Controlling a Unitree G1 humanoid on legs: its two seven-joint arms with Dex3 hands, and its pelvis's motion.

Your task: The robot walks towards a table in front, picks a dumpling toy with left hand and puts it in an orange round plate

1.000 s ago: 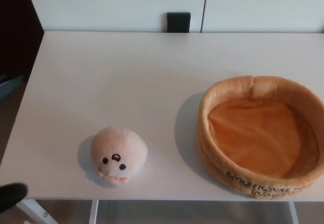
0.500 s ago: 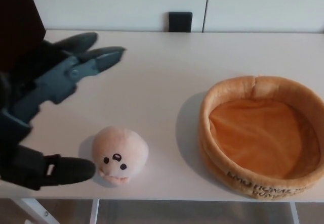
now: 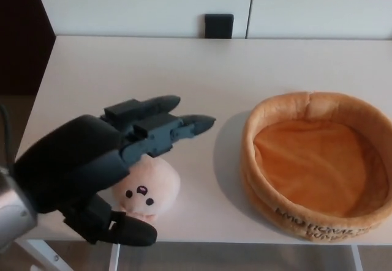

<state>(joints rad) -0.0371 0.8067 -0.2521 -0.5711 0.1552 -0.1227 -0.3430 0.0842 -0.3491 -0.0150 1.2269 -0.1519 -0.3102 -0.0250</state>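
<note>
Left hand (image 3: 101,170) hangs over the dumpling toy (image 3: 147,188) near the front left edge of the white bench (image 3: 184,75), its two thick fingers (image 3: 177,127) stretched out above the toy's top and pointing toward the orange round plate (image 3: 318,222), the thumb (image 3: 131,236) reaching in low at the toy's front. Fingers and thumb are spread wide apart, not clamped on the toy. The toy sits on the bench, its little face showing below the palm. The plate rests well apart on the right side of the bench, holding nothing. A small black block (image 3: 218,25) stands at the far edge
</note>
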